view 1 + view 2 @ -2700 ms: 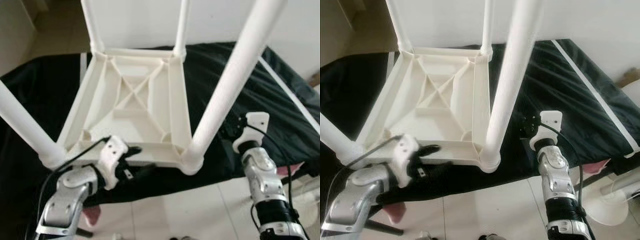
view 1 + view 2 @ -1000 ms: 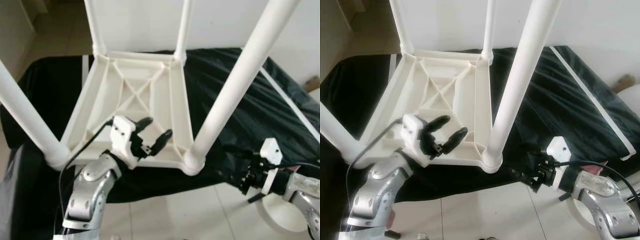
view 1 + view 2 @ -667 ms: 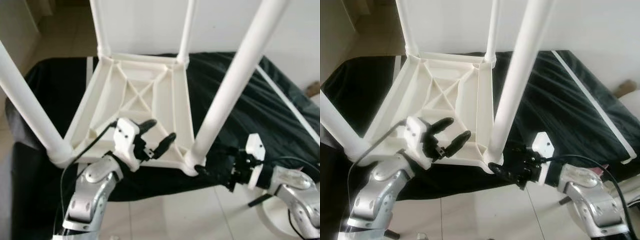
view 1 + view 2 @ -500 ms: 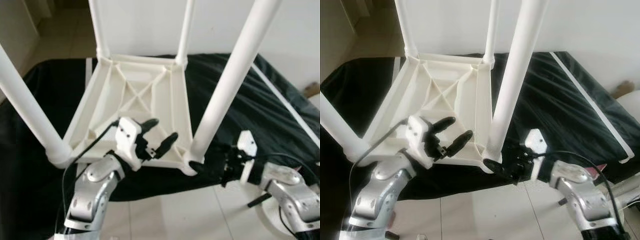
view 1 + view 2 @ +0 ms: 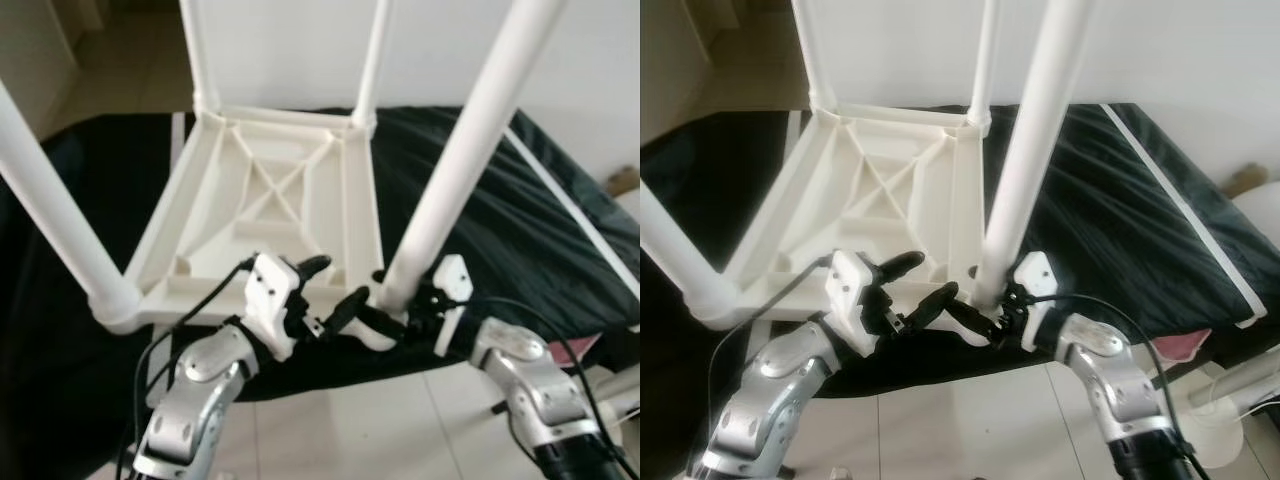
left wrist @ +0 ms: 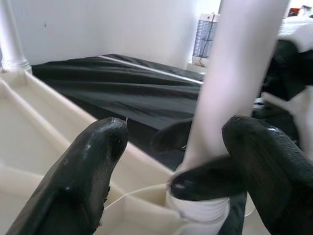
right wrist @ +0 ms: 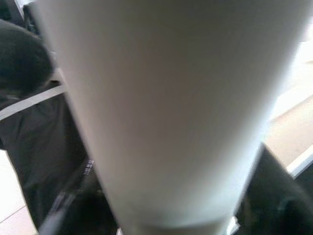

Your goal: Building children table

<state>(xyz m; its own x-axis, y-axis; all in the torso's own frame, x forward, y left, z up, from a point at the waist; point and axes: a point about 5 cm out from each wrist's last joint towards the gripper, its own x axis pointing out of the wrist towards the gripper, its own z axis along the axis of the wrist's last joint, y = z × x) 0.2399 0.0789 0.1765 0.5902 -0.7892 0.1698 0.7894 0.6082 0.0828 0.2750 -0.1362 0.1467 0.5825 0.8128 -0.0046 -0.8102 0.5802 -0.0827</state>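
Observation:
A white plastic children's table (image 5: 270,190) lies upside down on a black cover (image 5: 500,210), its legs pointing up. The near right leg (image 5: 450,170) rises from the front corner socket. My right gripper (image 5: 382,298) is at that leg's base, one black finger behind it and one in front, not yet shut on it; the leg (image 7: 166,107) looms large in the right wrist view. My left gripper (image 5: 332,286) hovers open just left of the same corner, above the table's front rim, holding nothing. Its two fingertips (image 6: 110,137) frame the leg (image 6: 239,73) in the left wrist view.
The near left leg (image 5: 50,200) stands at the other front corner, and two far legs (image 5: 200,60) rise at the back. Pale floor tiles (image 5: 350,420) lie below the cover's front edge. A white round base (image 5: 1240,390) and something pink (image 5: 1185,345) sit at the right.
My right gripper has swung in from the right and put its open fingers around the base of the near right leg. My left gripper has shifted right, toward that corner, still open.

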